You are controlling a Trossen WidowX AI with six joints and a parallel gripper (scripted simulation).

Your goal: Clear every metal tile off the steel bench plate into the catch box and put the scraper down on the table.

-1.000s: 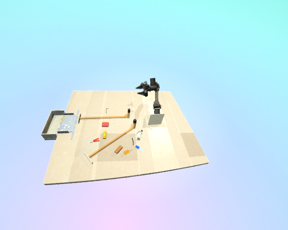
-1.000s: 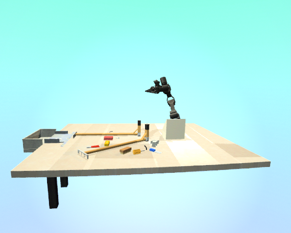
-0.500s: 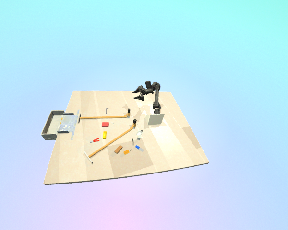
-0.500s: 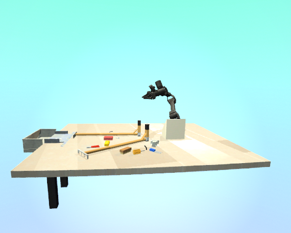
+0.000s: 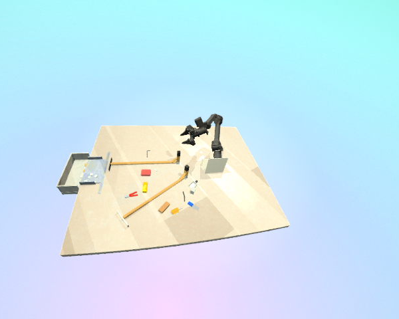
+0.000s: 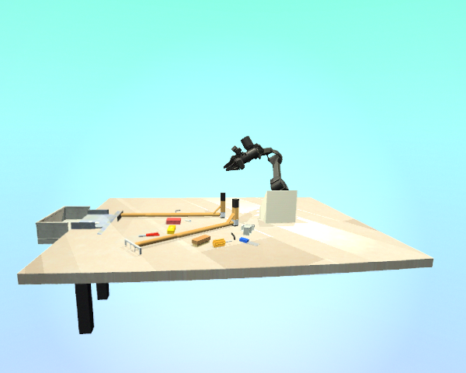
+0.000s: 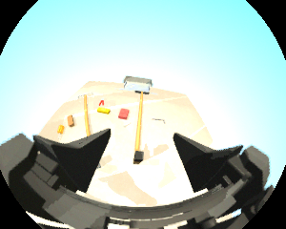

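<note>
The long scraper (image 5: 141, 163) (image 6: 165, 214) (image 7: 140, 123) lies on the table, its dark blade at the near edge of the steel plate (image 5: 98, 165) (image 6: 99, 221) and its black-topped upright grip towards the arm. Several small pale tiles (image 5: 91, 174) are on the plate, with a few orange ones (image 5: 85, 165) near its far side. The grey catch box (image 5: 68, 189) (image 6: 52, 232) (image 7: 138, 79) is at the plate's far end; tiles inside cannot be made out. My gripper (image 5: 182, 138) (image 6: 225, 168) (image 7: 142, 134) is open and empty, high above the table and the scraper's grip.
A second long tool (image 5: 155, 195) (image 6: 185, 234) with a pronged head lies diagonally beside the scraper. Between them are a red block (image 5: 145, 172) and a yellow block (image 5: 144, 187). Red-handled pliers (image 5: 133, 194), a brown block (image 5: 163, 207) and a hex key (image 5: 147, 153) lie around.
</note>
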